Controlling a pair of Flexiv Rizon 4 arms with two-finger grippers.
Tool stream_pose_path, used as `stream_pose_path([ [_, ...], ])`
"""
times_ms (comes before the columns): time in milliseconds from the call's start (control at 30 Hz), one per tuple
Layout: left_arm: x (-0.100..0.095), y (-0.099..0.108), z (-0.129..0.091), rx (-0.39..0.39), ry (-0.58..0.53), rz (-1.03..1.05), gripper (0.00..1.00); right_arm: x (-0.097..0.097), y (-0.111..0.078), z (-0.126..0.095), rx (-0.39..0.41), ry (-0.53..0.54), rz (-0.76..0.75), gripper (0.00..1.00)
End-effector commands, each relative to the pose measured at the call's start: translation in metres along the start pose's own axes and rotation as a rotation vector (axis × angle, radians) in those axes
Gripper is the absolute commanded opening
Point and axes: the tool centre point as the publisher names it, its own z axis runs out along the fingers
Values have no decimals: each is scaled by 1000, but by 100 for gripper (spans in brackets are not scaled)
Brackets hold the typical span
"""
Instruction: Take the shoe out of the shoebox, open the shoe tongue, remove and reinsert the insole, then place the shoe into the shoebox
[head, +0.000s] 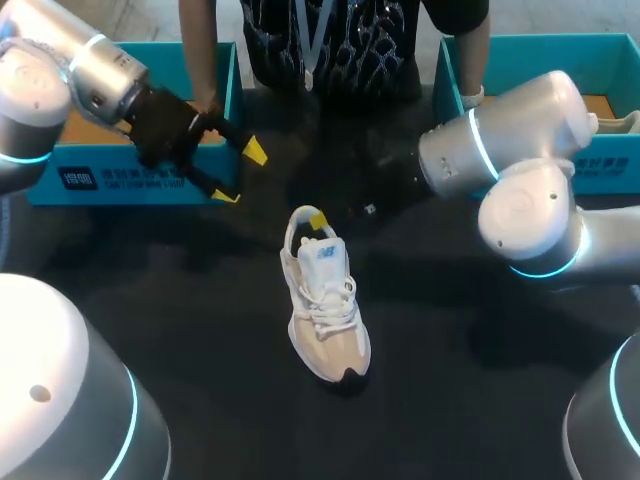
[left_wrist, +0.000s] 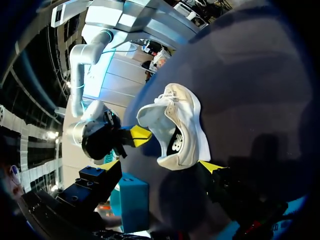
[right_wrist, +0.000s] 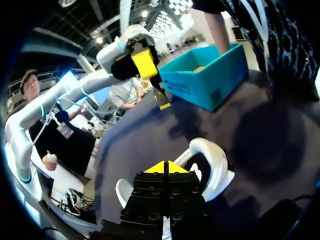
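A white and beige shoe (head: 325, 300) lies upright on the black table (head: 200, 330), toe toward the front edge. My right gripper (head: 318, 220) is shut, with its yellow tips pressed together in the air above the shoe's heel rim. Nothing shows between them in the right wrist view, where the right gripper (right_wrist: 165, 167) hangs over the shoe (right_wrist: 212, 160). My left gripper (head: 240, 172) stands open in the air by the left teal shoebox (head: 130, 180), holding nothing. In the left wrist view the left gripper (left_wrist: 160, 166) faces the shoe (left_wrist: 182, 125), apart from it, and the right gripper (left_wrist: 140, 135) is near the heel.
A second teal box (head: 600, 175) at the back right holds another shoe (head: 615, 125). A person stands at the far edge, one hand (head: 205, 105) on the left box and a gloved hand (head: 470, 97) on the right one. My arm bases fill the near corners.
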Motion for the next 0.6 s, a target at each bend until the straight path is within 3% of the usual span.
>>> stream_pose_path([
  [33, -2, -3, -13, 2, 24, 1, 100, 6, 7, -7, 50, -134, 4, 0],
  [467, 14, -14, -52, -53, 47, -37, 100, 6, 7, -7, 50, -134, 4, 0],
  [533, 16, -15, -59, -65, 45, -46, 100, 3, 8, 0, 104, -222, 62, 0],
  [600, 18, -17, -64, -64, 49, -55, 100, 0, 7, 4, 101, -267, 93, 0],
])
